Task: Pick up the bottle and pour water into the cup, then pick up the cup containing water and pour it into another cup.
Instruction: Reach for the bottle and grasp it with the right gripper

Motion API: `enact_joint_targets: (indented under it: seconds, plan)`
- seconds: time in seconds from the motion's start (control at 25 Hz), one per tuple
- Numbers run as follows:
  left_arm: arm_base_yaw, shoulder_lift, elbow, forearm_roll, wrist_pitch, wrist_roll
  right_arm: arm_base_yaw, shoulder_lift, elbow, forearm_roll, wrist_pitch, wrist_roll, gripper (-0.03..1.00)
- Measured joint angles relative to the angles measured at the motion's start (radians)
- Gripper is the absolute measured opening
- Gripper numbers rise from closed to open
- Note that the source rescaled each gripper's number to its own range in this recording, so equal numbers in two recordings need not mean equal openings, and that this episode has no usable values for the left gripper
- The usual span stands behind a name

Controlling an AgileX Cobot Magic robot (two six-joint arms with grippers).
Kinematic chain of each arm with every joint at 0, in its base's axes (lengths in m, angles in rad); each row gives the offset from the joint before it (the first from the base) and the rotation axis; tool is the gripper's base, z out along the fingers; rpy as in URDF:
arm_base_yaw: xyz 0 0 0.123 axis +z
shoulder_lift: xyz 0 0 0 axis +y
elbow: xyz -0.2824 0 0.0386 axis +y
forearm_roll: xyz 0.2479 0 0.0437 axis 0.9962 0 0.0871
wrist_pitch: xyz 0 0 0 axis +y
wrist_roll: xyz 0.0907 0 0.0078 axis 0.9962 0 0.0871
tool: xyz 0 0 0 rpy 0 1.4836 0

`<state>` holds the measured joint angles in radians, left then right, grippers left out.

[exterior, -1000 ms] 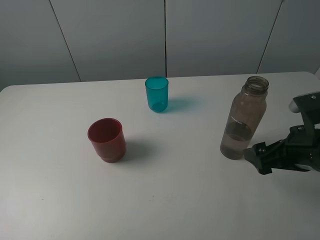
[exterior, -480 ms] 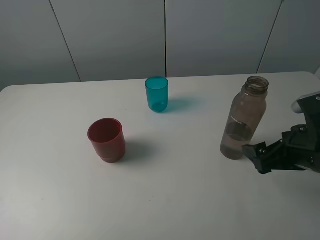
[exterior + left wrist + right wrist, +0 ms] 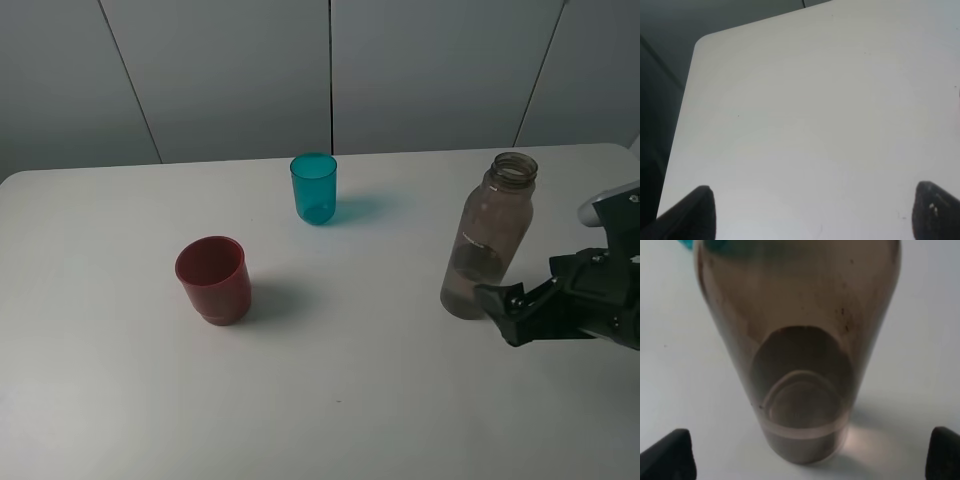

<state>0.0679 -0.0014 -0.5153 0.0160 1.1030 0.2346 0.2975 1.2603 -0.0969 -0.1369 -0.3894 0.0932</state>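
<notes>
The smoky grey-brown bottle (image 3: 488, 236) stands upright and uncapped at the table's right, with water in its lower part. My right gripper (image 3: 505, 314) is low beside its base, open. In the right wrist view the bottle (image 3: 800, 355) fills the frame and my right gripper (image 3: 805, 457) has its fingertips (image 3: 667, 456) wide on either side, not touching it. The teal cup (image 3: 314, 187) stands at the back middle, and its edge (image 3: 686, 244) shows in the right wrist view. The red cup (image 3: 212, 279) sits front left. My left gripper (image 3: 815, 212) is open over bare table.
The white table (image 3: 360, 400) ends at a grey panelled wall behind. Its rounded corner and dark drop-off (image 3: 670, 90) show in the left wrist view. The left arm is out of the exterior high view.
My right gripper has edged left toward the bottle's base, still open. The bottle and both cups have not moved.
</notes>
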Motion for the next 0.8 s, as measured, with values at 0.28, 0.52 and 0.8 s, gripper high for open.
enact_joint_targets:
  seconds: [0.28,0.52,0.8]
  plan:
    - [0.000,0.000,0.000,0.000,0.000,0.000,0.001,0.127,0.000,-0.041,-0.124,0.026,1.00]
    - [0.000,0.000,0.000,0.000,0.000,0.000,0.001,0.200,0.000,-0.026,-0.263,0.011,1.00]
    - [0.000,0.000,0.000,0.000,0.000,0.000,0.001,0.287,0.000,0.009,-0.377,-0.023,1.00]
